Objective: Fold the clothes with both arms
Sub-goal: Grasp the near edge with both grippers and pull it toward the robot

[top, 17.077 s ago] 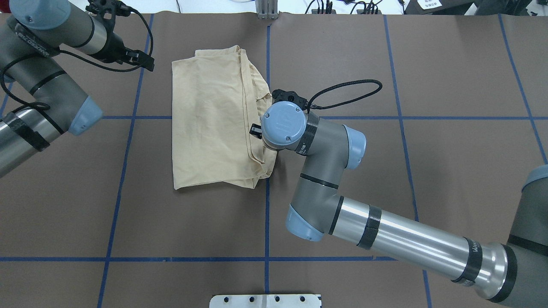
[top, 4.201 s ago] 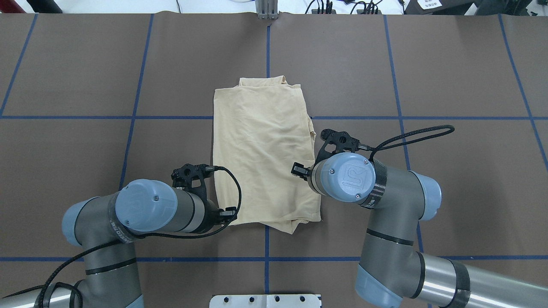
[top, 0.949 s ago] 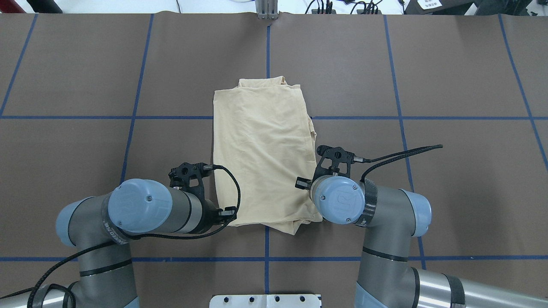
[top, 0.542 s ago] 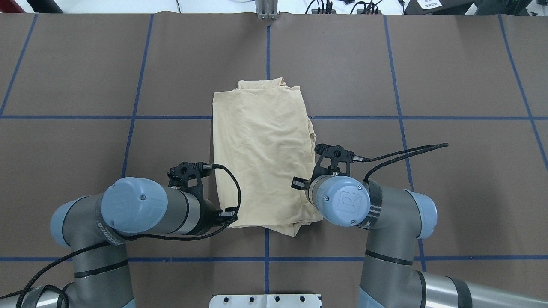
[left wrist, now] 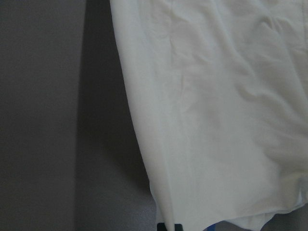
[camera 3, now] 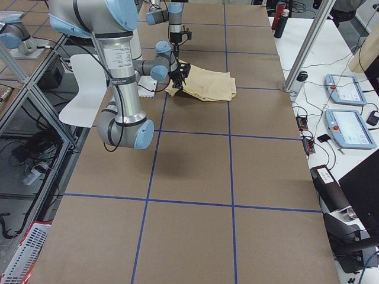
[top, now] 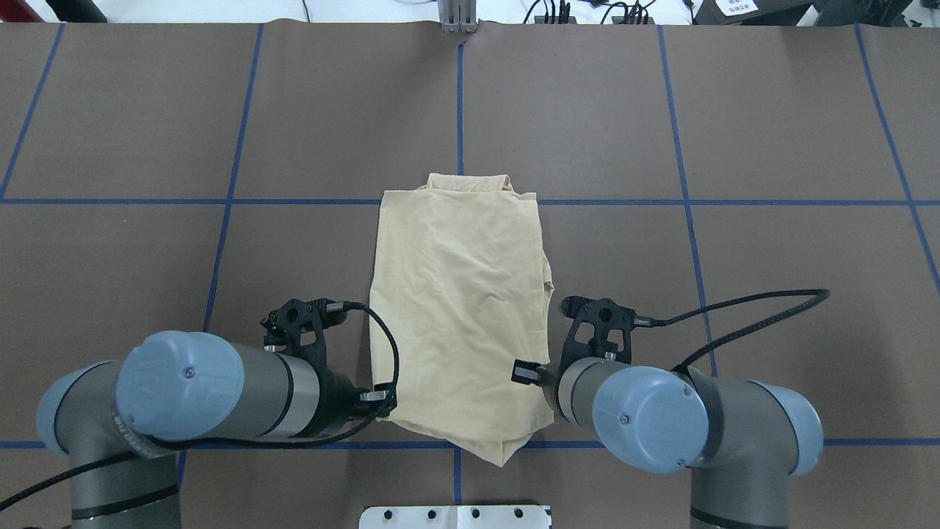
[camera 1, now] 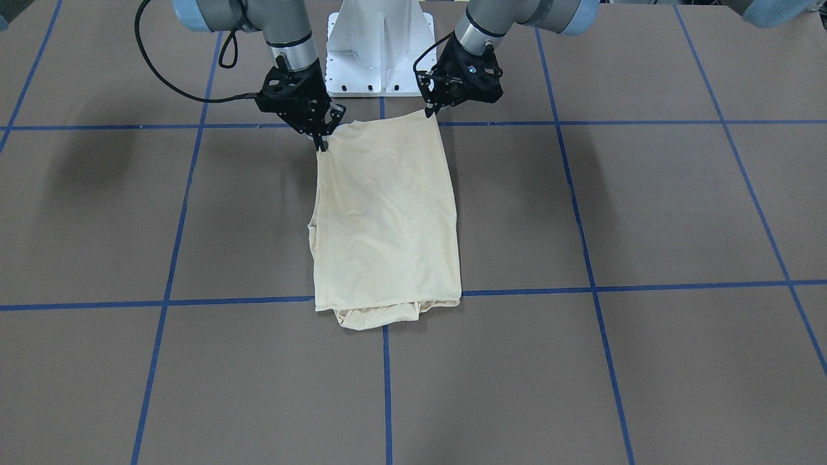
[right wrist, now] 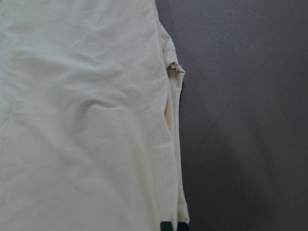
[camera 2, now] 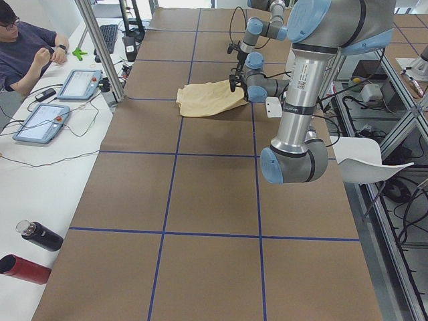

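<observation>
Item inspected: one pale cream-yellow T-shirt point(top: 463, 308), thin knit, folded into a long narrow rectangle. The upper face is plain cream with soft, shallow wrinkles running across it. At the end farthest from the robot, an under-layer pokes out a little past the top layer and bunches slightly. Along the long edge on the robot's right, several stacked fabric edges show; a small pale point sticks out from them, and what it is cannot be told.

Position: the shirt lies lengthwise at mid-table, over the centre line of the blue tape lines point(top: 734, 202), its far end reaching a cross line. The end nearest the robot is raised off the table point(top: 661, 110), and its edge sags in the middle into a downward point.

Grippers: the left gripper point(camera 1: 428, 112) is pinched closed on one near corner of the shirt. The right gripper point(camera 1: 321, 144) is pinched closed on the other near corner. Both point steeply downward, just in front of the white pedestal base point(camera 1: 381, 58).
</observation>
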Controlling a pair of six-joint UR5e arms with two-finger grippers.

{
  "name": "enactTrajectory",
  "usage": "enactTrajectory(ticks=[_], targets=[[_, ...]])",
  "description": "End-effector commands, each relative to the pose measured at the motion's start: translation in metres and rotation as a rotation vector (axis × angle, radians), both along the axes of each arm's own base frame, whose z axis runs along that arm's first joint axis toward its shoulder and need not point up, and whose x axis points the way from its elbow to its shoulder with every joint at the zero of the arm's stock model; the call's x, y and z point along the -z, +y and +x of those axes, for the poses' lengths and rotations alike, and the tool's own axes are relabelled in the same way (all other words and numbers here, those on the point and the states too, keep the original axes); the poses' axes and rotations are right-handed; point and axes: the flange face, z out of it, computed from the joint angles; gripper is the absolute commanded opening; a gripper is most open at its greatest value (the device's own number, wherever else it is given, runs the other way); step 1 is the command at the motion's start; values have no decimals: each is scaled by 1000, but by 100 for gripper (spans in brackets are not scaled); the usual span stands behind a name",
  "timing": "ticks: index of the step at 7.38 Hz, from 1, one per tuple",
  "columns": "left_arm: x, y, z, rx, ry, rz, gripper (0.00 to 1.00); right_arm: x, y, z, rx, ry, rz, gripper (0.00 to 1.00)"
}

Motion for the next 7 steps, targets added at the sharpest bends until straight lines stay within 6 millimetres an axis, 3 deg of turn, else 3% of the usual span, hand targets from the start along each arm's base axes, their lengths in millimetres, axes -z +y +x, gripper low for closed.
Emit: enactTrajectory(ticks=[1,2,3,4,7], targets=[[22,42,-25,-47,22,-41,0,12,38,32,47,-8,-1,0],[32,45,-35,-53,0,-46,0,20,38,35,48,-12,-2,0],[46,43,-26,-62,-33,-47,0,17,35,31,45,-2,-5,0],[47,28,-20,-39,-61,-35,0,28,10,28,6,-12,2,0],[54,-60,-30,66,-99,32,0,37,-68,18,-70,3,-29,0]])
